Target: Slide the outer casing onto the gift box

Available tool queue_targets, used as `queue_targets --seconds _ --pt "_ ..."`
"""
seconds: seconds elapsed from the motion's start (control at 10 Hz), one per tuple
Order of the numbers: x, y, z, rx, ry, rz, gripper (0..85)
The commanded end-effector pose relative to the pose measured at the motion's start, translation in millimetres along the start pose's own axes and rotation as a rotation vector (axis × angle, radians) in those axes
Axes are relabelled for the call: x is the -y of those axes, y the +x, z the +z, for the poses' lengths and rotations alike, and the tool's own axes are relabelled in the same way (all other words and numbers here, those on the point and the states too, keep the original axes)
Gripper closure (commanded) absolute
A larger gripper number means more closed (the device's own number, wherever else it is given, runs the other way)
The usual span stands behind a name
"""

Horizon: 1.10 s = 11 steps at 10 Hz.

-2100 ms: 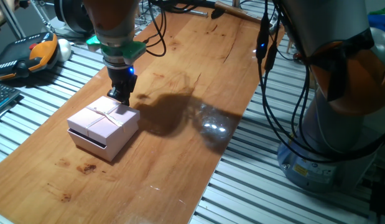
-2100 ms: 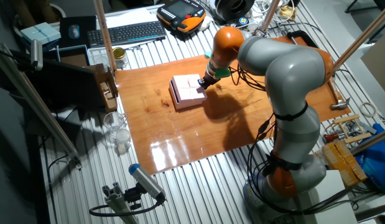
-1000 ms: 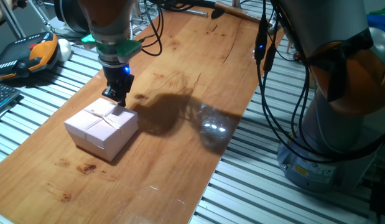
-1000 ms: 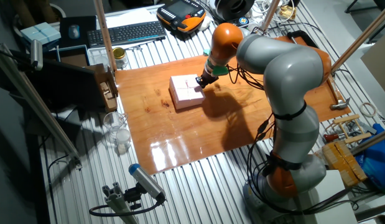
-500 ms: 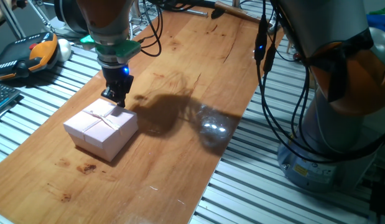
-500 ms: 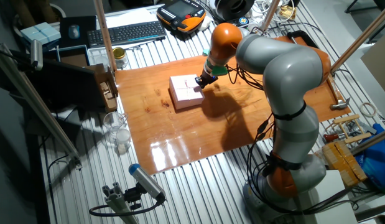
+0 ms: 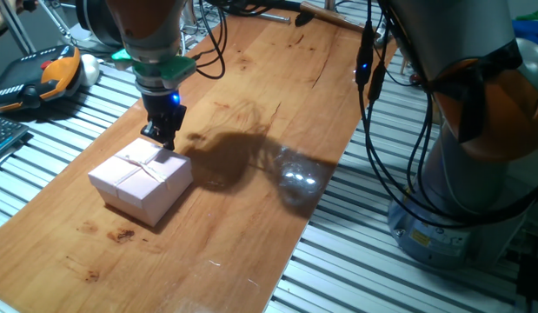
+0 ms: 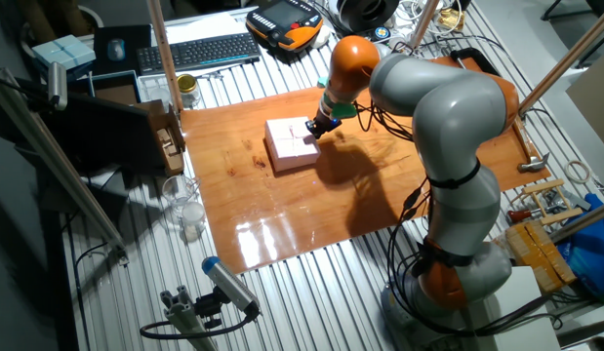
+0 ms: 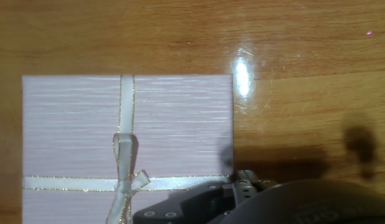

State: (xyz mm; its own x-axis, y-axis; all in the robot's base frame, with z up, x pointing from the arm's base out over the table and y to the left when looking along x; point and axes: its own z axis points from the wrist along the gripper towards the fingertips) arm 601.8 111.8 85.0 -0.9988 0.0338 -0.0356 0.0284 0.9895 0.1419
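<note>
The outer casing [image 7: 134, 174], pale pink with a thin crossed ribbon and small bow, sits level as a closed square pack on the wooden board; it also shows in the other fixed view [image 8: 290, 143] and the hand view [image 9: 74, 130]. The gift box tray and its tan pieces are hidden inside it. My gripper [image 7: 164, 139] stands upright at the casing's far right edge, fingers together and holding nothing, its tip against that edge. It also shows in the other fixed view [image 8: 316, 127] and, low in the frame, the hand view [image 9: 245, 183].
The wooden board [image 7: 277, 104] lies on a slotted metal table. An orange teach pendant [image 7: 43, 74] and a keyboard [image 8: 199, 49] lie beyond the board. Glass jars [image 8: 180, 205] stand off its left edge. Cables and the robot base [image 7: 477, 174] are at the right.
The gripper has pushed the casing to the left onto the gift box; the dark slit under its front edge has closed. Over the last half second almost nothing has moved.
</note>
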Motion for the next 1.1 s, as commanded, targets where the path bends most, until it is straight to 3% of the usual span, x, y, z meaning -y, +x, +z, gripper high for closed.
queue_targets --seconds 0.0,1.0 --pt "-0.1 0.0 -0.1 0.0 0.0 0.0 85.0" --pt "-2.5 1.1 -6.0 -0.005 0.0 0.001 85.0"
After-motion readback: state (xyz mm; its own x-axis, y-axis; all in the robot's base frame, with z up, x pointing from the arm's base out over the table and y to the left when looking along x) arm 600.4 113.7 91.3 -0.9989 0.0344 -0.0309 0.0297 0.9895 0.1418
